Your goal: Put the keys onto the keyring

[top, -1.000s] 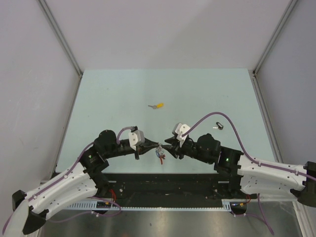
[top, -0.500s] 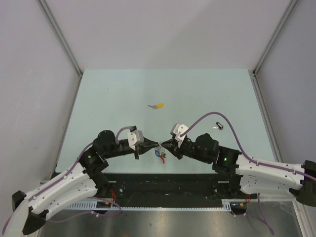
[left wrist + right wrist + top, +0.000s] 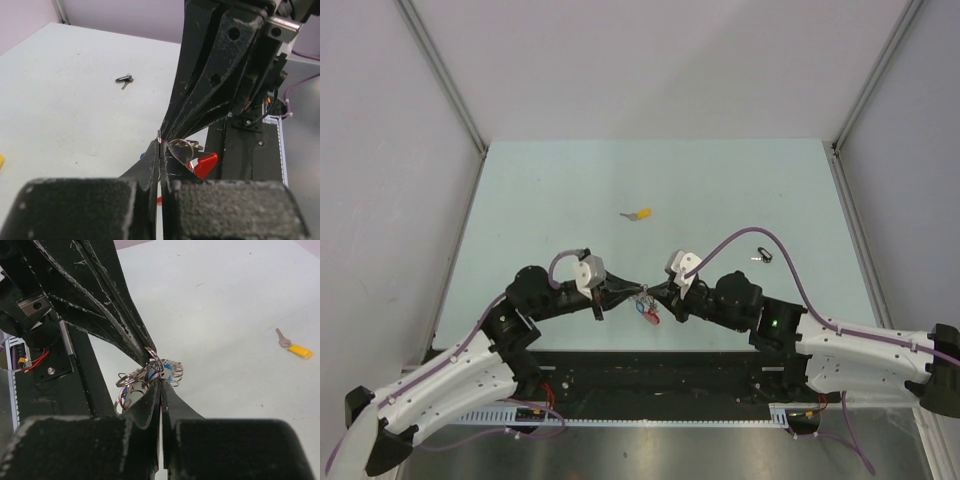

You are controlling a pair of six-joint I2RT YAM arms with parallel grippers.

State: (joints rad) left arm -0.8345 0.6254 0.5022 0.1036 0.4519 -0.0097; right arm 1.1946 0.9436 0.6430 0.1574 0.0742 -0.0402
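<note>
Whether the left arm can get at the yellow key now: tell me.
Probably not yet. The yellow key lies alone in the open, its approach free, but the left gripper is shut at the keyring, seemingly pinching it, tip to tip with the right gripper. It would have to let go first.

From above, the keyring (image 3: 644,300) is too small to read. My left jaws cover all but a sliver of the blue key (image 3: 143,155); my right jaws hide perhaps half that keyring.
</note>
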